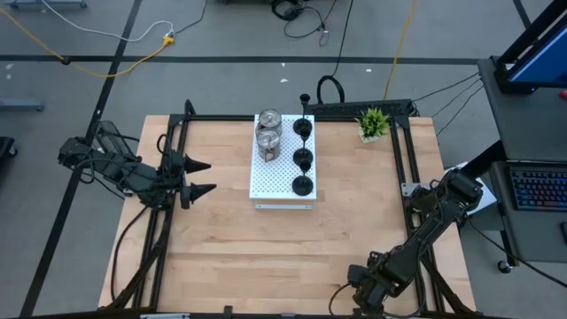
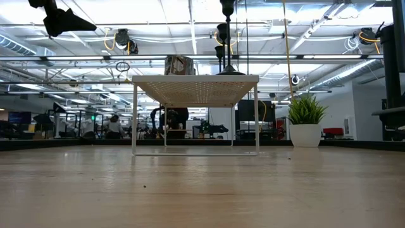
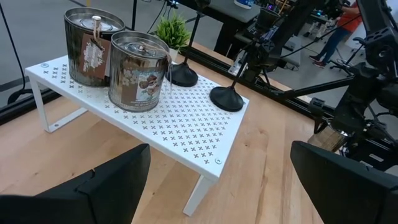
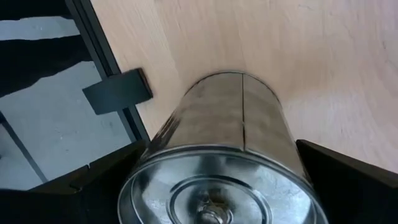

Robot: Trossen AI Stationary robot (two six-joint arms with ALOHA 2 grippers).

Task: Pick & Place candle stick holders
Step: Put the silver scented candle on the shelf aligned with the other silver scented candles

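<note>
Two silver holders (image 1: 267, 131) and three black goblet-shaped holders (image 1: 303, 159) stand on their bases on the white perforated board (image 1: 282, 195) at the table's middle. They also show in the left wrist view, the silver ones (image 3: 118, 59) and two black bases (image 3: 227, 98). My left gripper (image 1: 211, 177) is open and empty, left of the board, pointing at it (image 3: 217, 186). My right gripper (image 1: 365, 285) is near the table's near right corner, open around a third silver holder (image 4: 224, 137), which the arm hides in the high view. My right gripper has the silver holder's round side wall (image 4: 146, 155) between its two fingers, one on each side. The fingers come from the lid end (image 4: 211, 205) and lie along the holder. Whether its bottom (image 4: 230, 78) rests on the table, I cannot tell.
A small green potted plant (image 1: 373, 123) stands at the far right of the table, right of the board. Black frame rails (image 1: 168, 204) run along the table's left and right sides. Bare wood (image 1: 283, 257) lies between the board and the near edge.
</note>
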